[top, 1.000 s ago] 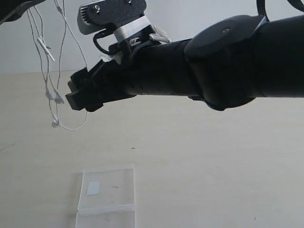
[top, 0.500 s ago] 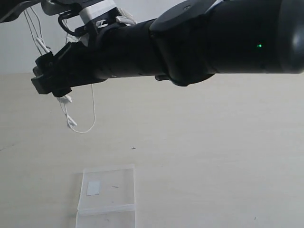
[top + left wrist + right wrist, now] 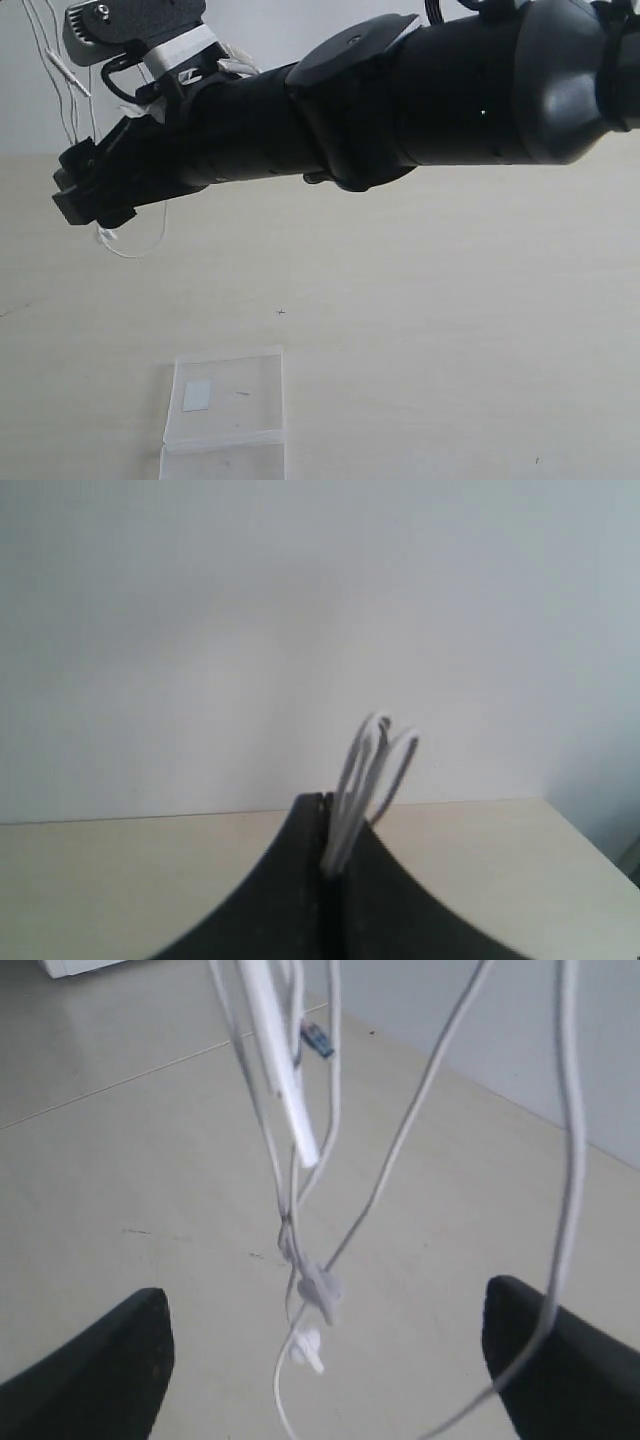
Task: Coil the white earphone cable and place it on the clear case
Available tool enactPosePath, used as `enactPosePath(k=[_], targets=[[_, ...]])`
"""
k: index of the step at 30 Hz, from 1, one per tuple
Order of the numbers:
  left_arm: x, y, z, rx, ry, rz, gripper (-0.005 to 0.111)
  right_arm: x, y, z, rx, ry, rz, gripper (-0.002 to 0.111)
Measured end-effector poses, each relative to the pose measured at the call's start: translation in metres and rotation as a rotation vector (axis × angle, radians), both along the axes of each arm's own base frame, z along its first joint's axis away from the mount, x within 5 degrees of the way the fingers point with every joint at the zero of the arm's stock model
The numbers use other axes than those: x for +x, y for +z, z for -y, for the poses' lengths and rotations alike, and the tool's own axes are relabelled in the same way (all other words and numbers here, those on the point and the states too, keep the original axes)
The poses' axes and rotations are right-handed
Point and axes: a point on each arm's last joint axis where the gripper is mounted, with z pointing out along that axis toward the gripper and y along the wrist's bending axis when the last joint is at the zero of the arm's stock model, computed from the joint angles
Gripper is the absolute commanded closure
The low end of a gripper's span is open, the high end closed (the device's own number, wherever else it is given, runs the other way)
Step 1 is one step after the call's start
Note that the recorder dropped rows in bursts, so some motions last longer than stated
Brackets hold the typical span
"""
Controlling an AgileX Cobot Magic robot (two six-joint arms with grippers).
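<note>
1. Position of the wire: the white earphone cable [image 3: 62,75] hangs in the air at the upper left of the exterior view. Its strands run off the top edge, and one slack loop droops below the tip of the right arm [image 3: 400,100], clear of the desk [image 3: 460,340].
2. The left fingers [image 3: 290,900] are pressed together on a small bundle of the cable. Several loops stand up past their tips in the left wrist view.
3. The right fingers [image 3: 95,1365] are spread wide and grip nothing. The hanging strands, the inline remote [image 3: 280,1070] and the earbuds [image 3: 318,1290] dangle in the gap between them, with one strand lying across the finger on the right in the right wrist view.
4. The clear case [image 3: 225,400] lies flat on the desk near the lower edge of the exterior view, with its whitish label [image 3: 196,396] showing through. Nothing rests on it, and it is well apart from the dangling wire. Whether its lid is open or shut, I cannot tell.
5. Progress, as I judge it: coiling has begun but is far from finished. A few loops are gathered in the left fingers, while long tails with the remote and earbuds hang loose.
6. Left to do, by my reading: wind in the loose strands, carry the bundle down to the case, and set it on top.
</note>
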Motion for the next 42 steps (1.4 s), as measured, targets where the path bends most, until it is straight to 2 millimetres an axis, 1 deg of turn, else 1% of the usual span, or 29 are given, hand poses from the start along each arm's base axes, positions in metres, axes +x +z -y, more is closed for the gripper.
enactPosePath(k=[16,18,22,24,27,29,32,34,42], targets=[[-0.001,0.003,0.005,-0.080,-0.051,0.015,0.107,0.001,0.004,-0.002,0.044,0.001,0.026,0.028],[-0.002,0.004,0.006,-0.091,-0.064,0.020,0.107,0.001,0.005,-0.002,0.051,0.004,0.025,0.032],[-0.002,0.006,0.008,-0.145,-0.082,0.022,0.107,0.000,0.006,-0.003,0.036,0.032,0.065,0.052],[-0.003,0.008,0.010,-0.172,-0.099,0.029,0.107,0.000,0.009,-0.005,0.042,0.052,0.082,0.053],[-0.003,0.009,0.011,-0.187,-0.119,0.040,0.107,0.000,0.014,-0.009,0.061,0.083,0.097,0.047],[-0.003,0.009,0.011,-0.190,-0.121,0.040,0.107,0.000,0.012,-0.010,0.062,0.092,0.094,0.044],[-0.003,0.009,0.011,-0.193,-0.121,0.040,0.107,0.001,0.009,-0.012,0.057,0.096,0.091,0.045],[-0.004,0.009,0.011,-0.193,-0.122,0.041,0.107,0.002,0.006,-0.013,0.053,0.097,0.086,0.048],[-0.004,0.009,0.011,-0.193,-0.122,0.041,0.107,0.003,0.005,-0.012,0.046,0.087,0.087,0.071]])
